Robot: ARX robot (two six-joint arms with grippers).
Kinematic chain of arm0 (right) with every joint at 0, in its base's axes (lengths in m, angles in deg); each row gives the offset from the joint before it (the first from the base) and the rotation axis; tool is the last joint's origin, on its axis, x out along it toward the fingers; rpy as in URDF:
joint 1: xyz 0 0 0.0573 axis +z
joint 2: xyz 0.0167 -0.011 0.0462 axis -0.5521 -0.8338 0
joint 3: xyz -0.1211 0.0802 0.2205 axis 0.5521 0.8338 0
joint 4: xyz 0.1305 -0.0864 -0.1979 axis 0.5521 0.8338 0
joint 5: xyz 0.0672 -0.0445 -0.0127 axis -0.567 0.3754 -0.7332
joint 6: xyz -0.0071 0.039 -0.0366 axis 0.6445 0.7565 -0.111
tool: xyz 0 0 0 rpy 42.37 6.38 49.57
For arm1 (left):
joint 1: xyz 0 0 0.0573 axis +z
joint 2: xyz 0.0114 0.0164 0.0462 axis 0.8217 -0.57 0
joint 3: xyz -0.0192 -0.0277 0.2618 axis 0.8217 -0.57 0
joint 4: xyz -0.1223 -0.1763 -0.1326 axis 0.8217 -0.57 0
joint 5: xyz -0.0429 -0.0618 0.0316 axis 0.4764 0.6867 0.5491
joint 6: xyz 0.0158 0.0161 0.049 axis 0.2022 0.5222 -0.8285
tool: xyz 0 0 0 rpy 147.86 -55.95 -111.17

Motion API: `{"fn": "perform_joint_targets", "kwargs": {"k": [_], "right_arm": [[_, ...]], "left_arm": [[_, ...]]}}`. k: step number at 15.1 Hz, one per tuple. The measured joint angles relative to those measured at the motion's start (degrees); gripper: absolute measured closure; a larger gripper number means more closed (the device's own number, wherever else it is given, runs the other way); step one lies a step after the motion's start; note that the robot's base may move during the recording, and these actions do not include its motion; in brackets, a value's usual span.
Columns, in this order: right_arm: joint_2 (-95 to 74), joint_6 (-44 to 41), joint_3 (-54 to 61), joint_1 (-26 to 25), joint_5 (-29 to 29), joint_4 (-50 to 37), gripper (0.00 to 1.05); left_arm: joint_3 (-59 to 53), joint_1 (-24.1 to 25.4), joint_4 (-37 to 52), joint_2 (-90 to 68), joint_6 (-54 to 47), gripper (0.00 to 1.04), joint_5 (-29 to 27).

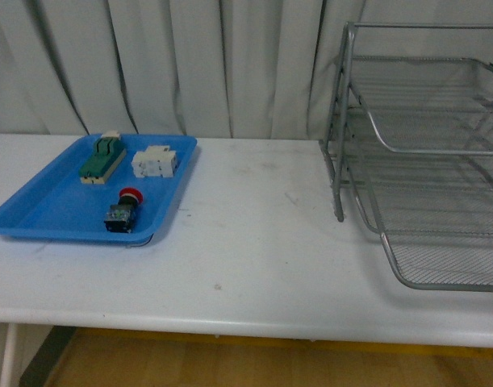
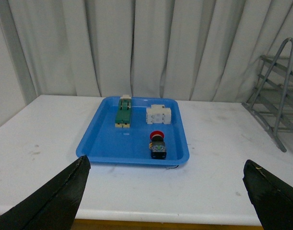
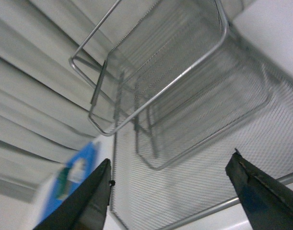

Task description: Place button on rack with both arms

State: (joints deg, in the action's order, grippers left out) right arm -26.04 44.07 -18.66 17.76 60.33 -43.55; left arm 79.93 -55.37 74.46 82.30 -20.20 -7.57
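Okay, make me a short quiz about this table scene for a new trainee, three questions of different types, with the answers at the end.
1. True or false: the small red-capped push-button already lies on the three-tier silver wire-mesh rack.
2. Multiple choice: where in the flat blue plastic tray does the button lie? A) toward the edge nearest the robot; B) against the far edge; C) outside the tray.
3. Fill in: the left pincer and the right pincer both stand ____.

Key: 1 false; 2 A; 3 open.
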Motion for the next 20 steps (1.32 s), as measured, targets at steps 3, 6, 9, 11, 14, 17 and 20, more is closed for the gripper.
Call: {"fn": "perform_joint_targets", "kwargs": {"k": [3, 6, 9, 11, 14, 17, 20], "right_arm": [[27.4, -33.6, 7.6, 1.6, 6.4, 17.4, 0.62], [61.4, -42.2, 9.3, 5.3, 9.7, 45.8, 1.01], [70.6, -43.5, 9.3, 12.3, 18.0, 54.2, 1.03], [72.4, -43.8, 9.3, 16.0, 20.0, 55.9, 1.03], [82.5, -43.8, 9.0, 15.7, 20.2, 65.3, 1.03], [82.4, -43.8, 9.2, 15.7, 20.3, 66.4, 1.03], [82.5, -43.9, 9.2, 15.7, 20.3, 66.3, 0.88]], "left_arm": [[0.0, 0.0, 0.0, 0.0, 0.0, 0.07, 0.0], [0.0, 0.0, 0.0, 0.0, 0.0, 0.07, 0.0], [0.0, 0.0, 0.0, 0.0, 0.0, 0.07, 0.0], [0.0, 0.0, 0.0, 0.0, 0.0, 0.07, 0.0], [0.0, 0.0, 0.0, 0.0, 0.0, 0.07, 0.0], [0.0, 0.0, 0.0, 0.0, 0.0, 0.07, 0.0], [0.0, 0.0, 0.0, 0.0, 0.0, 0.07, 0.0]]}}
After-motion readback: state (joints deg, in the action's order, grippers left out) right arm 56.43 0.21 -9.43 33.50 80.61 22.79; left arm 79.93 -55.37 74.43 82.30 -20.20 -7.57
